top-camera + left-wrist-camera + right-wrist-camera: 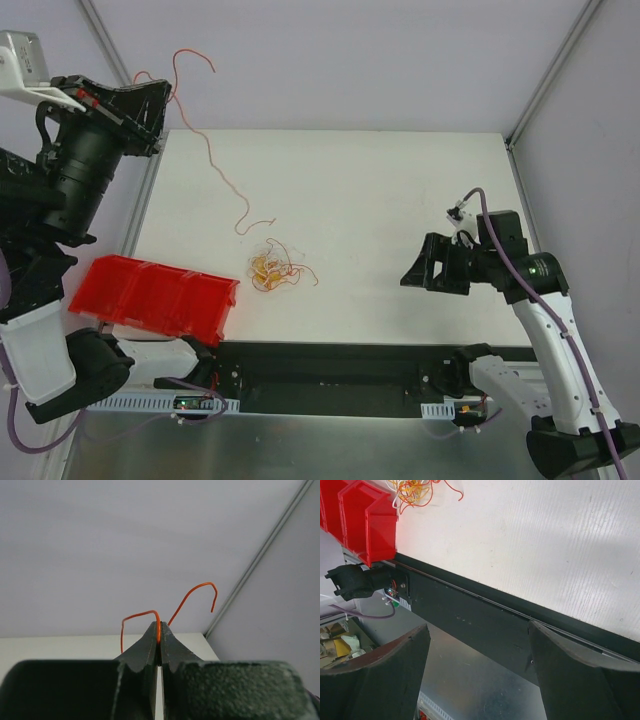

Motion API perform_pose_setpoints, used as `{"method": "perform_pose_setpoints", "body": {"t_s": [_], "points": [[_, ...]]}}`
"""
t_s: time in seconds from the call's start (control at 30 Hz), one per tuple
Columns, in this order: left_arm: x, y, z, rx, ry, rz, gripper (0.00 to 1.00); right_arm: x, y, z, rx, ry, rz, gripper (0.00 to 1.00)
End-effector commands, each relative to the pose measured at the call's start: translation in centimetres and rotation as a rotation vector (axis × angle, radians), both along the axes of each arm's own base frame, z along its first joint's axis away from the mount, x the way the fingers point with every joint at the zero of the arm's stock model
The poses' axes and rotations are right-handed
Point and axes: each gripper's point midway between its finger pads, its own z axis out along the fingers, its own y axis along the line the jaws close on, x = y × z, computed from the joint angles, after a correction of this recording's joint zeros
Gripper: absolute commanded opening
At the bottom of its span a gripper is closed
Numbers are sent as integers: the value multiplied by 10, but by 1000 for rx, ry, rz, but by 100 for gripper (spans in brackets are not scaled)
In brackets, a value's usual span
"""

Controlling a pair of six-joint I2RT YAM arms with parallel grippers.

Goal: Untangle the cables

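A small tangle of thin red, orange-yellow and whitish cables (276, 267) lies on the white table (400, 190) near its front left; it also shows in the right wrist view (415, 490). My left gripper (160, 95) is raised high at the back left and is shut on one orange-red cable (159, 630). That cable (215, 160) hangs down in a long curl. My right gripper (412, 275) is open and empty, hovering at the table's front right, well away from the tangle.
A red bin (155, 295) with several compartments lies tilted at the table's front left edge, also in the right wrist view (362, 515). A black rail (330, 375) runs along the near edge. Walls and a corner post (555, 70) enclose the table.
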Motion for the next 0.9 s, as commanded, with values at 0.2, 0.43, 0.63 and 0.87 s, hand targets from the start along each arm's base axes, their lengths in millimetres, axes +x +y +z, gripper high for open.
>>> {"method": "perform_pose_setpoints", "body": {"t_s": [0.2, 0.43, 0.63, 0.87], "points": [[-1, 31, -59, 53, 101, 138, 0, 6, 9, 3, 43, 14, 4, 81], [-17, 58, -111, 53, 208, 198, 0, 9, 16, -8, 78, 76, -6, 81], [-26, 70, -152, 59, 317, 229, 0, 16, 20, -13, 92, 89, -13, 80], [-23, 86, -243, 141, 588, 411, 0, 24, 22, -12, 94, 91, -21, 80]]}}
